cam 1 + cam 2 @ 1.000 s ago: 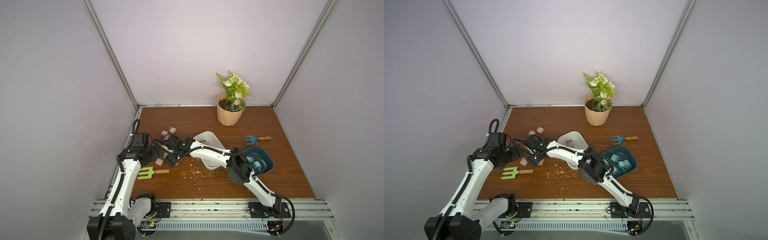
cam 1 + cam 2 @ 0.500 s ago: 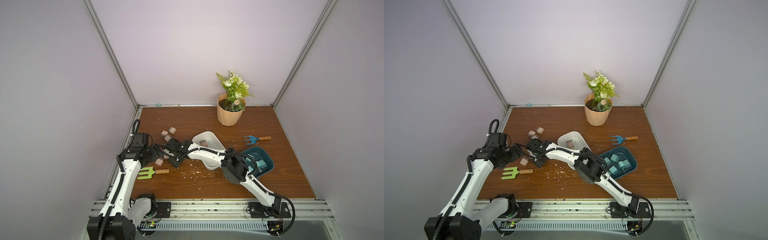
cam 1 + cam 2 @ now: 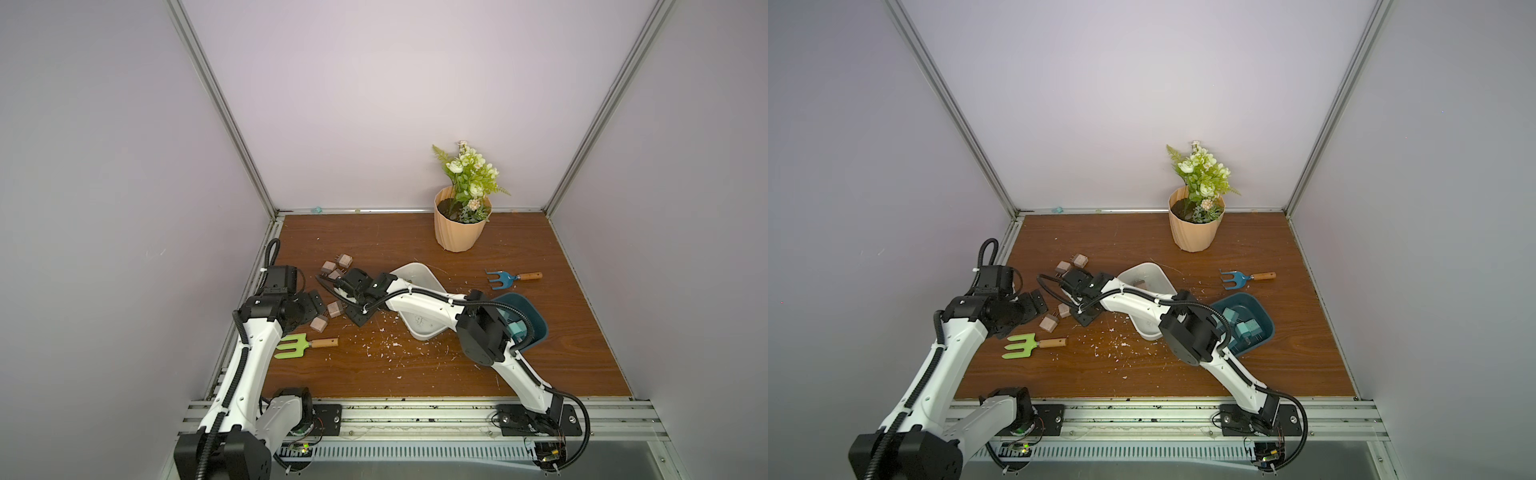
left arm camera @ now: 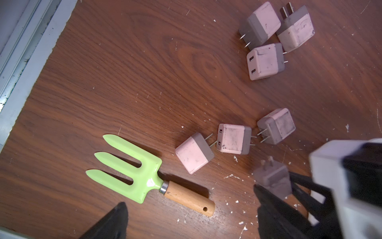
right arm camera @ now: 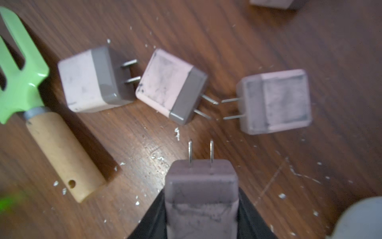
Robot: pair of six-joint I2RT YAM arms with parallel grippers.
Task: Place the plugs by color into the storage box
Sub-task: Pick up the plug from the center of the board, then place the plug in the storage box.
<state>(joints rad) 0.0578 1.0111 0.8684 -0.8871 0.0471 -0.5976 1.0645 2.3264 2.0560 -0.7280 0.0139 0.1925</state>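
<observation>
My right gripper (image 5: 201, 193) is shut on a tan-brown plug (image 5: 201, 186), prongs pointing away from the wrist, just above the table. In the left wrist view that held plug (image 4: 272, 179) shows between the black fingers. Three loose tan plugs (image 5: 171, 84) lie just beyond it, and three more (image 3: 336, 268) sit further back. My left gripper (image 4: 189, 207) hangs open over the green fork's handle, holding nothing. The white tub (image 3: 1142, 266) holds a tan plug (image 3: 1139, 284). Teal plugs (image 3: 1246, 328) lie in the teal tub (image 3: 536, 328).
A green garden fork (image 3: 291, 345) lies at the front left and a blue one (image 3: 505, 278) at the right. A flower pot (image 3: 459, 226) stands at the back. White flecks litter the wood. The right arm stretches across the white tub.
The right gripper has closed on a tan plug among the loose ones and shifted slightly to the right. The left arm has stayed where it was.
</observation>
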